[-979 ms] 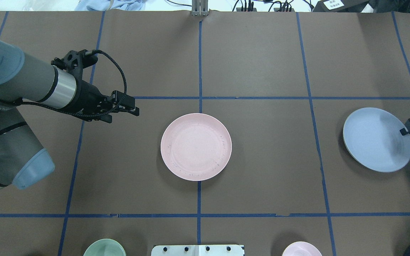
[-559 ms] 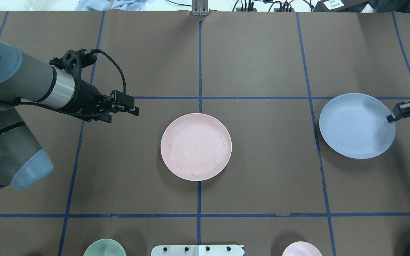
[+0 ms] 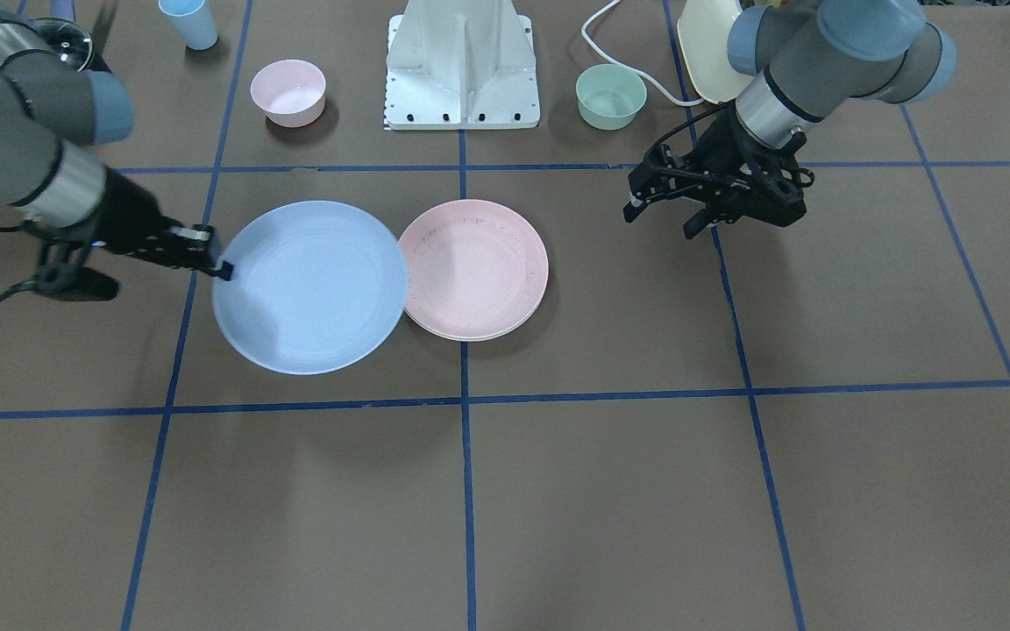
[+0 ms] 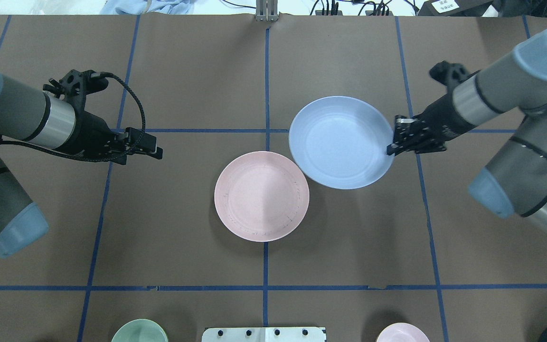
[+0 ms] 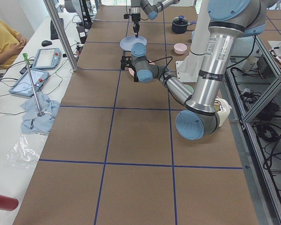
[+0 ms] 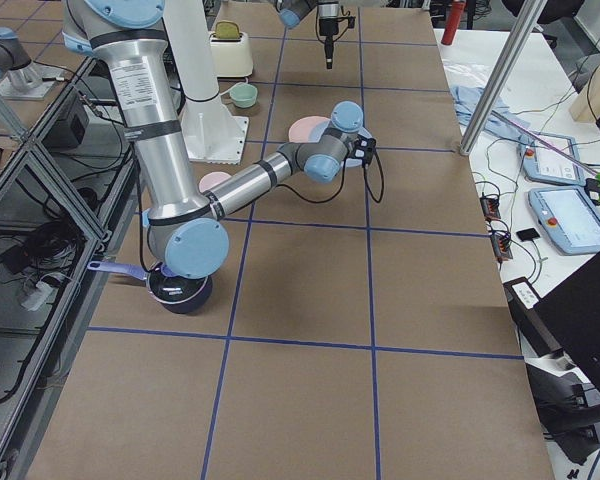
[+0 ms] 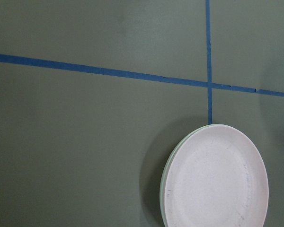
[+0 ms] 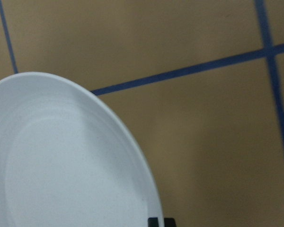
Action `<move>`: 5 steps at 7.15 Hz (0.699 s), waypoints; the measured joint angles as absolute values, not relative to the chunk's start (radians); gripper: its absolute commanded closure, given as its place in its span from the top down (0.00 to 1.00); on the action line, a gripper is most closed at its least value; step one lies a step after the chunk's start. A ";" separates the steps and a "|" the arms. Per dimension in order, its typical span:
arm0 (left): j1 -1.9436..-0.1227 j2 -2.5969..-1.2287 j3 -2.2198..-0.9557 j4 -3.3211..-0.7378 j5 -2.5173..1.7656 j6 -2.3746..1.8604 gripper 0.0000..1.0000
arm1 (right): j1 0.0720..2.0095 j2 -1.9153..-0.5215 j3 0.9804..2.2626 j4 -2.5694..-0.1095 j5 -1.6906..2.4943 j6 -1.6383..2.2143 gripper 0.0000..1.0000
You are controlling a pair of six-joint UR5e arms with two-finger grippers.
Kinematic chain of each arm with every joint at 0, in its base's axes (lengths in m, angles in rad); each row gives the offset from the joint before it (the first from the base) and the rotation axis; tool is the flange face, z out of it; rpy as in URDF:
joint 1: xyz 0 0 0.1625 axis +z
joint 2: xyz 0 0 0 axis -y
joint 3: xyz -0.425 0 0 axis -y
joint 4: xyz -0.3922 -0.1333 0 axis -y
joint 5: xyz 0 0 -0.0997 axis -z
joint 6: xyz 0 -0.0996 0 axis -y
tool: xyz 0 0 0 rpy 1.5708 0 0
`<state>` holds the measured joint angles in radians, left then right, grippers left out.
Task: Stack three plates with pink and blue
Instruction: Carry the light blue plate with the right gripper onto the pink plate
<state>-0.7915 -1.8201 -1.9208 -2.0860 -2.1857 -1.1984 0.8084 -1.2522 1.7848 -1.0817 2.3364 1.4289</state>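
Reaching in from the table's right side, the right arm stretches low and nearly level toward the middle, and the right gripper [image 4: 391,148] is pinched onto the far-right rim of the blue plate [image 4: 341,142]; the plate hangs clear of the table [image 4: 349,237], roughly level, casting a soft shadow beneath it; its near-left edge just overlaps the far-right edge of the pink plate [image 4: 261,196] in the overhead and front views. The left arm is bent out over the table's left side, well apart from both plates; the left gripper [image 3: 663,217] hovers above bare paper with its jaws apart and nothing between them. The pink plate lies flat at the crossing of two tape lines, and the left wrist view shows a paler rim of a cream plate [image 7: 163,194] peeking out beneath it, so pink sits on cream. Along the robot's side stand a small green bowl [image 3: 610,96], a small pink bowl [image 3: 288,92] and a blue cup [image 3: 189,22], flanking the white base mount [image 3: 463,70]; none lies between the held plate and the stack. The plates are round, shallow and matte with faint concentric rings; the table is covered in brown paper gridded with blue tape.
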 measured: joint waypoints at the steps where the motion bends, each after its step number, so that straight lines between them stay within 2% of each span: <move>1: -0.800 -1.811 -1.919 -2.086 -2.185 -1.175 1.00 | 0.710 -1.185 1.793 -1.129 2.246 1.519 0.00; 3: -0.805 -1.806 -1.918 -2.086 -2.184 -1.163 1.00 | 0.589 -1.118 1.790 -1.199 2.113 1.578 0.00; 5: -0.805 -1.804 -1.921 -2.086 -2.183 -1.166 1.00 | 0.552 -1.107 1.781 -1.216 2.078 1.589 0.00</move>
<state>-0.8047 -1.8038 -1.9206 -2.0862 -2.1831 -1.1660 0.5516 -1.1075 1.7805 -1.2157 2.0775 1.5893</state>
